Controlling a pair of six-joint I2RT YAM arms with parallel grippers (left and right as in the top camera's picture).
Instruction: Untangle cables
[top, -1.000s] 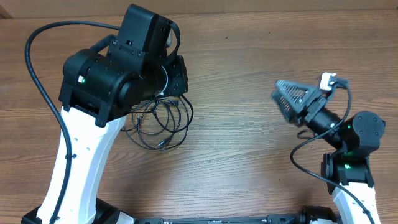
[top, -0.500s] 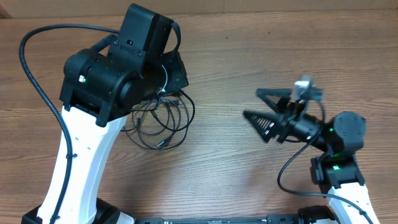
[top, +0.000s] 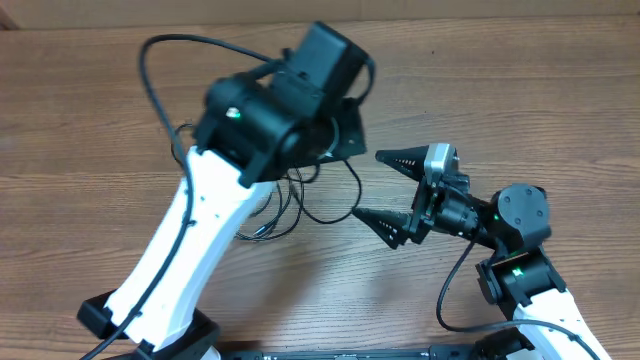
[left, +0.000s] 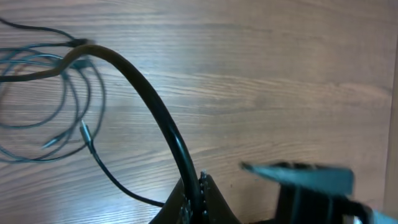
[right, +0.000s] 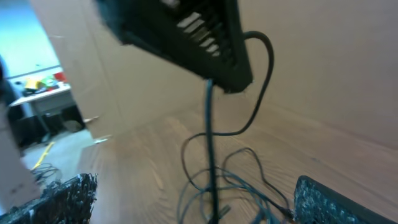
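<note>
The cables (left: 59, 102) are thin dark cords lying in a loose tangle on the wooden table (left: 261, 74). One black strand (left: 155, 118) arcs up from the tangle into my left gripper (left: 200, 185), which is shut on it. In the overhead view the left arm (top: 265, 120) covers that gripper and part of the cables (top: 296, 196). My right gripper (top: 388, 192) stands wide open just right of the tangle. In the right wrist view the held strand (right: 208, 130) hangs straight down between the right gripper's (right: 199, 205) fingers, over the cables (right: 239, 177).
The right gripper's finger (left: 298, 177) shows close beside the left jaws. A thick black wire (top: 165, 60) loops off the left arm. Bare wood lies at the far left (top: 70, 150) and far right (top: 580, 110).
The left arm has swung right. The right gripper has moved left toward the cables, still open.
</note>
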